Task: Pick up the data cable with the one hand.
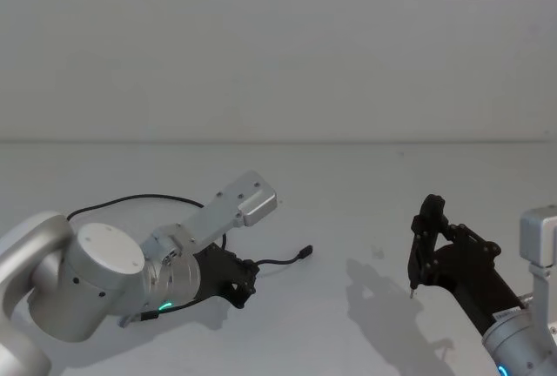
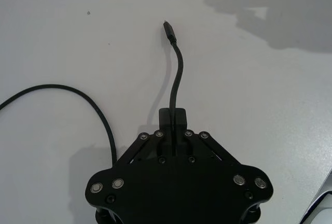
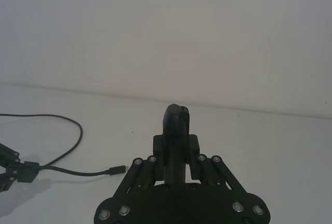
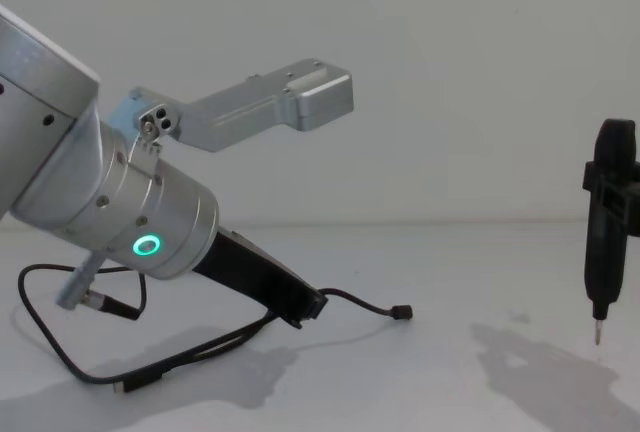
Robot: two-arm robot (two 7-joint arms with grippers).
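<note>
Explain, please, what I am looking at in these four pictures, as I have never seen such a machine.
This is a robot with two arms, each ending in a gripper, a clamp with two fingers. One picture looks down from its head, one looks across from its chest, and two come from cameras on the wrists, each showing its own gripper up close. The surface is a white table. The left gripper is shut on a long black data cable near one end: the small plug sticks out past the fingers, and the rest trails back in a loop over the table. The right gripper hangs farther right, above the table, shut on a slim black tool with a metal tip pointing down.
</note>
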